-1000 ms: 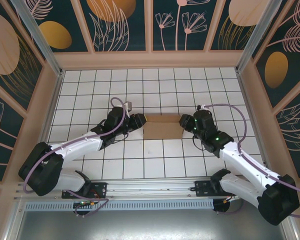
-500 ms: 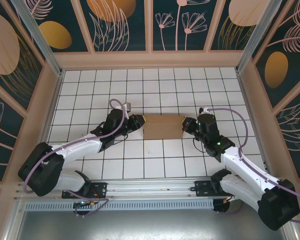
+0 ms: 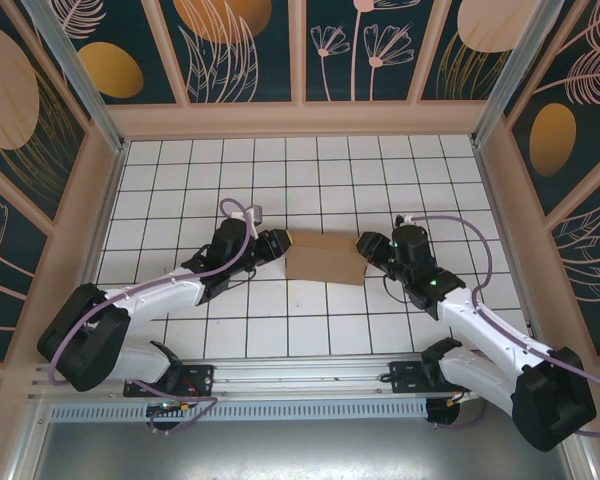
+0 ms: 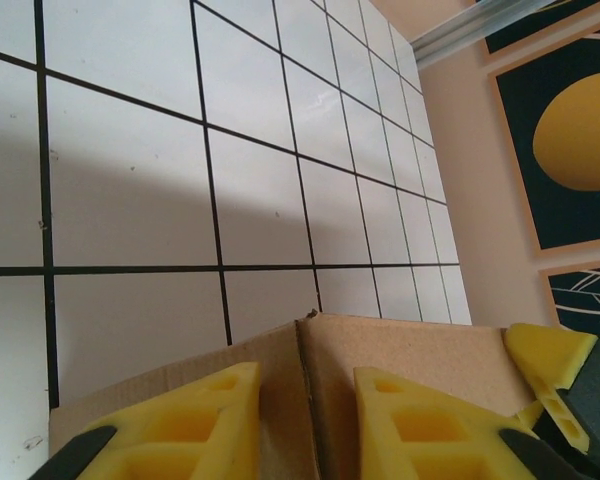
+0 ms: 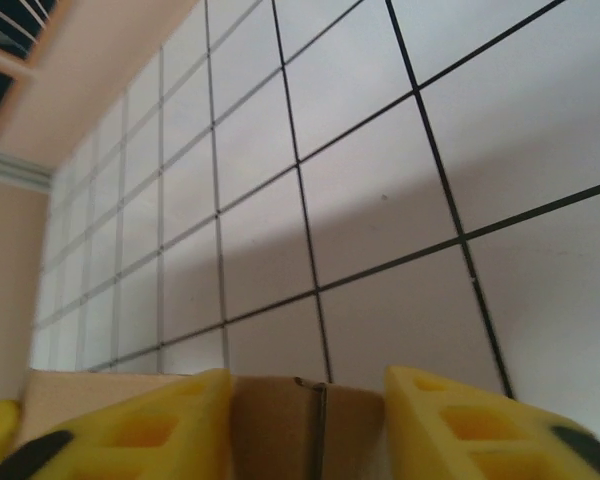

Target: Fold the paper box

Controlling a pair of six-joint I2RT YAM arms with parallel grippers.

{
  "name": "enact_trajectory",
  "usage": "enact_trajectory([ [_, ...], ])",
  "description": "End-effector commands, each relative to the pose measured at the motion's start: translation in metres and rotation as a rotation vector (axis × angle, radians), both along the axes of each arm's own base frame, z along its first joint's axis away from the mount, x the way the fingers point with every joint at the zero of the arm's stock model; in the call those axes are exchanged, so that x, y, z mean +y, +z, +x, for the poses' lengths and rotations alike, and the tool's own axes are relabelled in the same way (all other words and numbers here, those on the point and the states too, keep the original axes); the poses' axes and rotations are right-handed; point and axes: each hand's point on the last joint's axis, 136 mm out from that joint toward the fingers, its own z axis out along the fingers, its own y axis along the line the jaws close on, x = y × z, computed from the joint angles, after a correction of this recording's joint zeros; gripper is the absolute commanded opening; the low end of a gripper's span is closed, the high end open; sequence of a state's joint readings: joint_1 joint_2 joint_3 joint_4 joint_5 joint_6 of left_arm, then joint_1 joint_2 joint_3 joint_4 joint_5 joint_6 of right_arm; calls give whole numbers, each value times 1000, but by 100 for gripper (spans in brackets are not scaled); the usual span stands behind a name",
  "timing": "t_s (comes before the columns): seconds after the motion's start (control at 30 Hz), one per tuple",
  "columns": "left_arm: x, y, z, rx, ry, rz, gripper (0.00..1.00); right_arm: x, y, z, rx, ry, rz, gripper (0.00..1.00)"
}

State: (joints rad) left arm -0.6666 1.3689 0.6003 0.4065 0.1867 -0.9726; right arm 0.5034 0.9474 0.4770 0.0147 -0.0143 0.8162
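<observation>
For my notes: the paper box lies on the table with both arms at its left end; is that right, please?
No: the top external view shows the left arm at the left end of the paper box and the right arm at its right end, on the table.

Plain brown cardboard paper box (image 4: 410, 355): lower portion cut off by the bottom edge in both wrist views; both ends partly covered by the black gripper bodies in the top view.
Left gripper (image 4: 308, 385), yellow plastic fingers: bases cut off; contact with the cardboard not determinable.
Right gripper (image 5: 308, 385), yellow plastic fingers: same condition.
Jaw gaps, top view: too small to resolve.
</observation>
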Motion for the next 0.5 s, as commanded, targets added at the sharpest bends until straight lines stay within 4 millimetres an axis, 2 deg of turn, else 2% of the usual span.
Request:
enact_trajectory([
  [0.0,26,-85,-39,245,-23,193,21,-10,-24,-12,38,-29,2,29],
  [0.1,24,-87,-39,247,-32,189,16,-11,-33,-16,28,-17,-2,20],
  [0.17,19,-83,-39,243,-49,161,11,-8,-28,-15,0,7,-1,14],
  [0.2,16,-79,-38,235,-55,142,11,-7,-20,-14,-26,20,-7,16],
  [0.23,14,-76,-37,230,-54,131,12,-6,-13,-12,-52,34,-20,23],
  [0.27,14,-73,-35,222,-53,126,14,-5,-1,-10,-94,53,-46,35],
  [0.33,14,-68,-31,207,-45,138,28,-7,20,-6,-166,86,-121,59],
  [0.47,10,-52,-21,154,-42,136,54,-3,55,-2,-297,199,-280,83],
])
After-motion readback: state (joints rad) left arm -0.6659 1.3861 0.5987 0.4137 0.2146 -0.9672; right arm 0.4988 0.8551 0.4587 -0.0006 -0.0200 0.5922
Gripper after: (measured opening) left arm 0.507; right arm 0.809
